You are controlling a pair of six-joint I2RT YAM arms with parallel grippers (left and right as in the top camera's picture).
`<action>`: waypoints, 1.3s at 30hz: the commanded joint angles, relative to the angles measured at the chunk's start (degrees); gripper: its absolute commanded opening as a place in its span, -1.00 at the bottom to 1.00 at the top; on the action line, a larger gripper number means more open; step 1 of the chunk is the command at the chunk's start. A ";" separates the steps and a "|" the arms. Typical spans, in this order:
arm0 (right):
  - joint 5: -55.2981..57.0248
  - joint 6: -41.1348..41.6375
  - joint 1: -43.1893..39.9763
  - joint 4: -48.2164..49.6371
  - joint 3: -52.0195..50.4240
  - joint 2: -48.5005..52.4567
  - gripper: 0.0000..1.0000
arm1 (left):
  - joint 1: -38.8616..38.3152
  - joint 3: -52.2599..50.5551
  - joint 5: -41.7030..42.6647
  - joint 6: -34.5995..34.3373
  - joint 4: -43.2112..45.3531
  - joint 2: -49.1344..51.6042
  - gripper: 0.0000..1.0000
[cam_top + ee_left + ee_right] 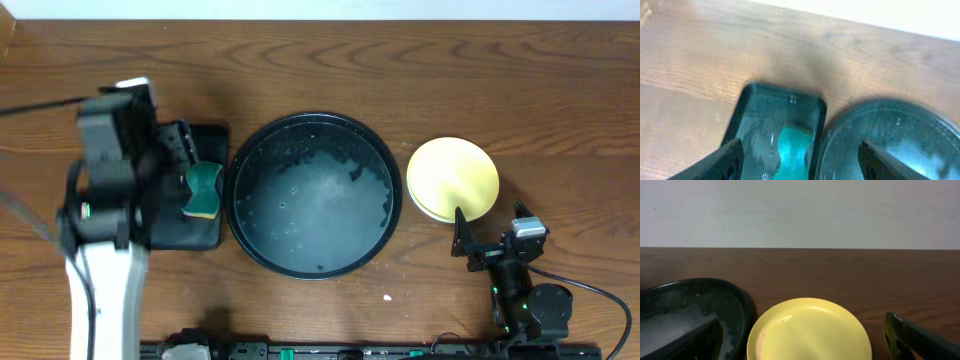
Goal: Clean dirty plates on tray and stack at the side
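Briefly: the yellow plate (pixel 452 178) sat on the wooden table (pixel 400 60) just right of the round black tray (pixel 315 195), apart from its rim. A paler edge peeked out under the plate's lower left, but I couldn't tell what lay beneath. The tray's floor carried a wet, foamy film. The right gripper (pixel 802 325) was well above the table on the near side of the plate, jaws spread wide, gripping nothing, with the plate ahead between the fingers. The left gripper (pixel 800 150) hung over the rectangular black tray (pixel 752 107) just left of the round one, jaws also wide apart and empty, with the teal sponge (pixel 794 145) lying below them.
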 commanded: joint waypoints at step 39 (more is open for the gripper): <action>-0.46 0.31 0.59 -0.13 -0.15 -0.44 0.99 | -0.42 -67.12 2.84 11.89 34.42 -65.02 0.47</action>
